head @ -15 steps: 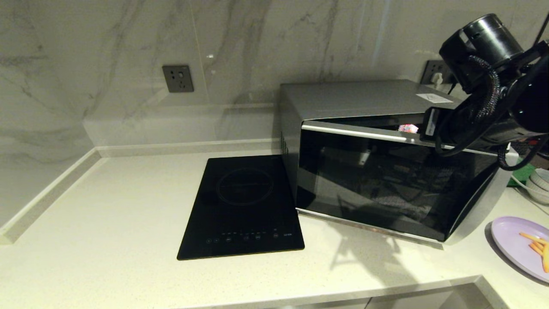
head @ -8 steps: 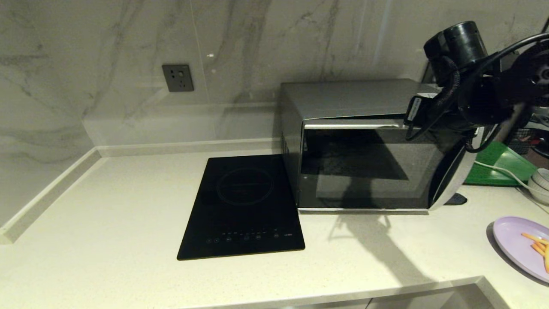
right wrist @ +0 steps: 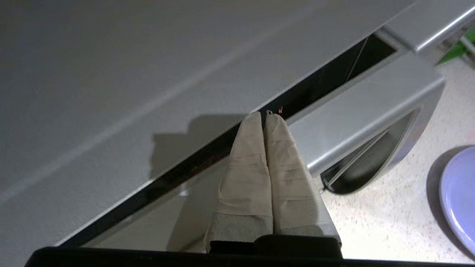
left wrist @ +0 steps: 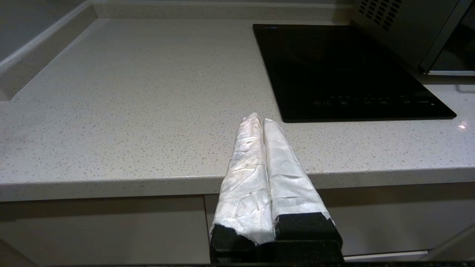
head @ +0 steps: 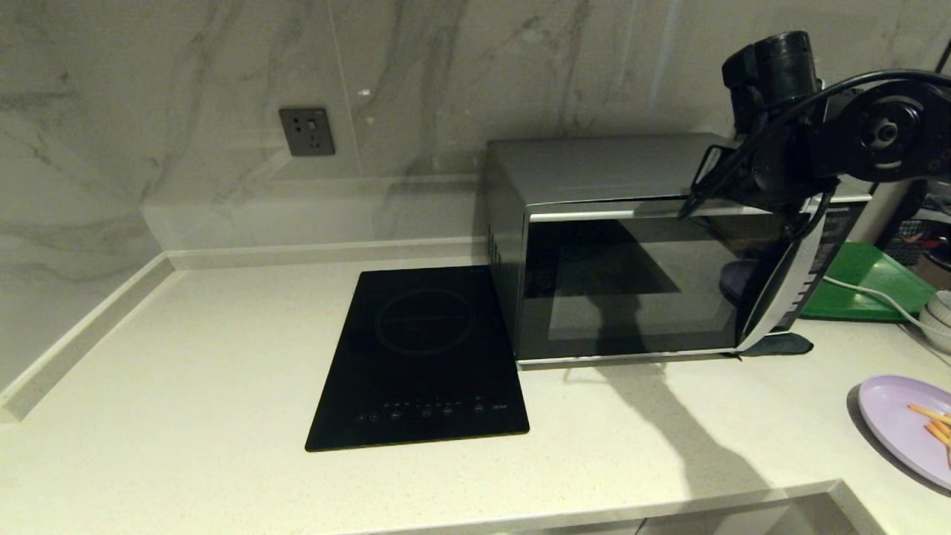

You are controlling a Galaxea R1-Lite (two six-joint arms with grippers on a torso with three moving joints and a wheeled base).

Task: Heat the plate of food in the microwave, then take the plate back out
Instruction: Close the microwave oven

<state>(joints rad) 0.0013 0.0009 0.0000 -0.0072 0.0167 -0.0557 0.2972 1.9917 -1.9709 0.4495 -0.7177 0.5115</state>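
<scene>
The silver-grey microwave [head: 594, 167] stands at the back right of the counter, its dark glass door [head: 631, 290] upright against the body. In the right wrist view a thin dark gap still shows along the door's top edge. My right gripper [right wrist: 264, 115] is shut and empty, tips touching that top edge near the right corner. The lavender plate of food [head: 903, 427], with orange-yellow sticks, lies on the counter to the microwave's front right, apart from both grippers; its rim shows as plate [right wrist: 460, 196]. My left gripper [left wrist: 259, 119] is shut and empty, parked over the counter's front edge.
A flat black induction cooktop [head: 423, 357] lies left of the microwave. A green tray [head: 862, 282], white bowls [head: 937, 319] and a white cable [head: 869, 293] sit to its right. A wall socket [head: 306, 132] is on the marble backsplash.
The microwave door has swung sideways from ajar to nearly flush with the body. My right arm has moved back with the door's top edge.
</scene>
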